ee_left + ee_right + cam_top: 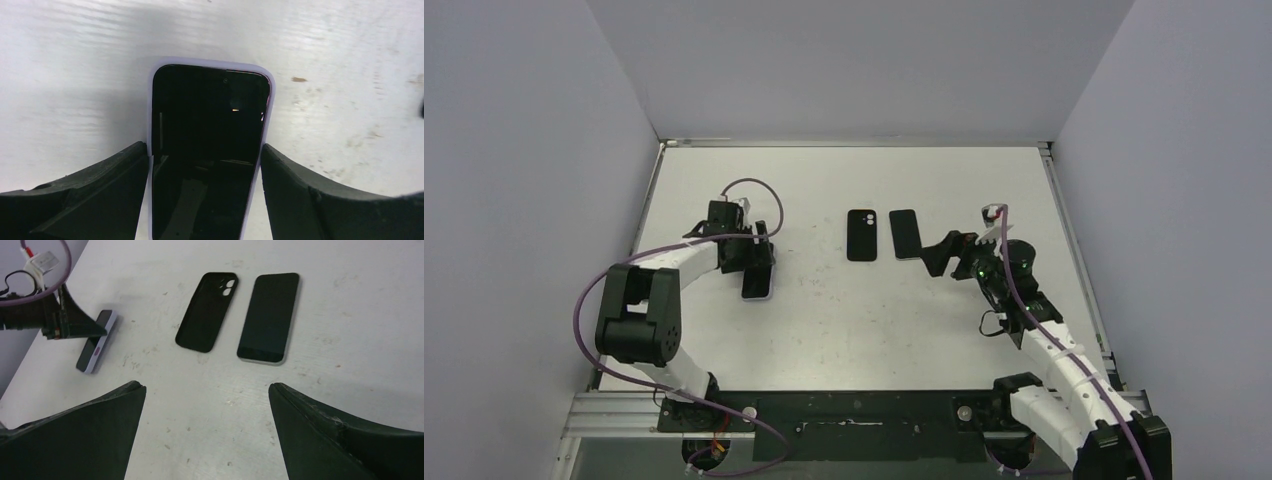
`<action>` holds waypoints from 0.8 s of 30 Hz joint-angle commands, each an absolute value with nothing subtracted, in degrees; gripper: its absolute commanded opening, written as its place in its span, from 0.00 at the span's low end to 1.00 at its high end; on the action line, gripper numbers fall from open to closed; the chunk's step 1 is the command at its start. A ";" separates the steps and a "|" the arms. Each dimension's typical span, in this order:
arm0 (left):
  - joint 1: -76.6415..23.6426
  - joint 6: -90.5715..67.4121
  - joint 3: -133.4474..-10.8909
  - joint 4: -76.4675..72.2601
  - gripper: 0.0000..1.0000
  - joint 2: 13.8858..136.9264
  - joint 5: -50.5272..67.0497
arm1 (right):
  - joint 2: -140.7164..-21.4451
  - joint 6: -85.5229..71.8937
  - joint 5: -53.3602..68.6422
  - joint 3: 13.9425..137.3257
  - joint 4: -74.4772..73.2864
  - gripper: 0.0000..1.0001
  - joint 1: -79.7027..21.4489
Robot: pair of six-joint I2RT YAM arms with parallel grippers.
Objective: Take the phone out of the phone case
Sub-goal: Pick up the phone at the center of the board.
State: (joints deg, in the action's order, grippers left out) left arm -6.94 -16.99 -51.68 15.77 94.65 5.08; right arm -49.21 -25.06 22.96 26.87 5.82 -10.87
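A phone in a lilac case (210, 115) lies screen up on the white table, left of the middle (757, 284). My left gripper (205, 150) straddles its middle, and both black fingers (115, 175) press the case's long sides. It also shows in the right wrist view (96, 347), with the left gripper over it. My right gripper (206, 386) is open and empty, hovering over bare table (946, 255) near a caseless phone.
An empty black phone case (861, 235) and a bare dark phone (905, 234) lie side by side mid-table; both also show in the right wrist view, the case (207, 311) and the phone (269, 316). Grey walls enclose the table.
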 commanded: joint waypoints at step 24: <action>-18.30 -55.96 -29.98 -15.23 0.13 89.78 25.05 | -90.09 -33.36 22.92 41.70 24.77 0.99 -43.24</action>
